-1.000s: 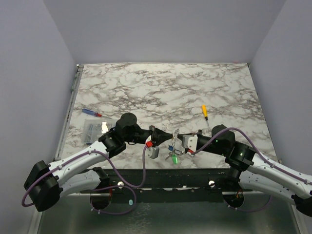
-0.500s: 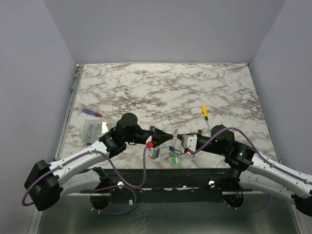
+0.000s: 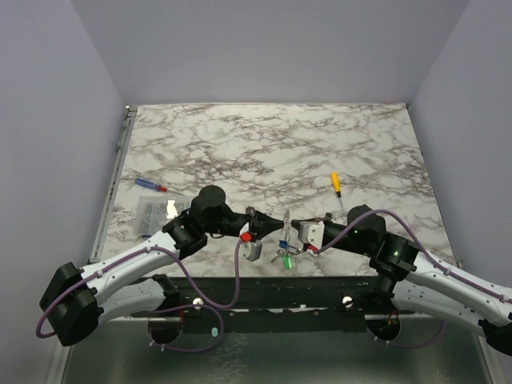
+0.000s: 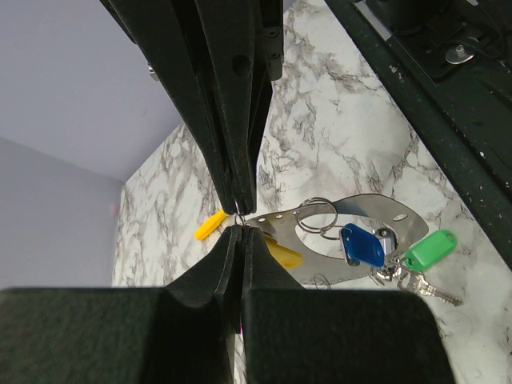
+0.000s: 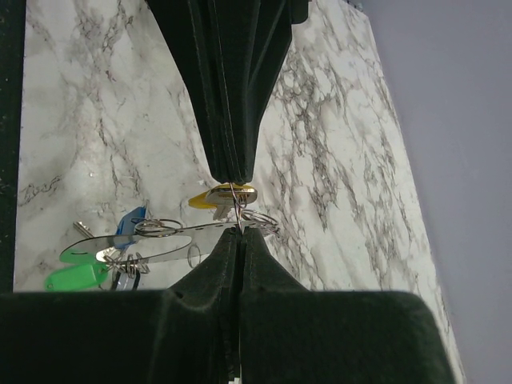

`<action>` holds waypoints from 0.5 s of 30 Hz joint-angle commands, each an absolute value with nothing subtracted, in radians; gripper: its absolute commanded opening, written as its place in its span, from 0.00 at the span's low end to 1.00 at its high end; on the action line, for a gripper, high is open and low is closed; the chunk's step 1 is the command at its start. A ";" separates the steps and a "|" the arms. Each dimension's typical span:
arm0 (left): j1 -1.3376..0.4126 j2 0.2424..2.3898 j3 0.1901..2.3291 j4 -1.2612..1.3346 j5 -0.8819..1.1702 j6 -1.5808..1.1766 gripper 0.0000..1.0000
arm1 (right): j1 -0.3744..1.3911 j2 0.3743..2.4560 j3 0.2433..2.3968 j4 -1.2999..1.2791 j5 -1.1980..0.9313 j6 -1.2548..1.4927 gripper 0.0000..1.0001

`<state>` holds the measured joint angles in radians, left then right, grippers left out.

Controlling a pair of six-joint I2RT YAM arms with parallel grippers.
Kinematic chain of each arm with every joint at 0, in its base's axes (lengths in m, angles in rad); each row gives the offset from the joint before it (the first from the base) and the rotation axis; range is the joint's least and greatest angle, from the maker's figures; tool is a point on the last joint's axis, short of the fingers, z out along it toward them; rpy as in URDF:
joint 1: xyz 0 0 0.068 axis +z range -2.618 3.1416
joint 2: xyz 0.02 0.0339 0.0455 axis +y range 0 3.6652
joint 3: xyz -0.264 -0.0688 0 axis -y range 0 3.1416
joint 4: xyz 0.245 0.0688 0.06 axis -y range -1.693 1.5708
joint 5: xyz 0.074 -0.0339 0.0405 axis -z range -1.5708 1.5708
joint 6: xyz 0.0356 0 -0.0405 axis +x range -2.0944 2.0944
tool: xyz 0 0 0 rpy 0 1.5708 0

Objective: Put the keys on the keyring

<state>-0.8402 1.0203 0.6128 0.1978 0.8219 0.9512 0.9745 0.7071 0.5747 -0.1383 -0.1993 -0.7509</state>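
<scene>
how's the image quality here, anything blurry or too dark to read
Top external: soft even light, no glare, keys tiny. Left wrist: left pincer fills the frame, dark and soft-focused near the lens, while the keyring and blue key behind are crisp. Right wrist: right pincer equally dark, marble table sharp.

Three keys, one keyring, two screwdrivers, one packet

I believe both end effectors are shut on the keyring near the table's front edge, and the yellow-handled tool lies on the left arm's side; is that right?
Not quite: the top external view shows the yellow-handled tool on the right arm's side. The rest holds: the left end effector and right end effector are shut on the keyring near the front edge of the table.
</scene>
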 commanded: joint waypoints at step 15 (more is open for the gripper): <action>-0.850 1.020 0.620 0.196 0.825 0.966 0.00 | 0.979 0.662 0.571 -0.061 -0.164 -0.725 0.01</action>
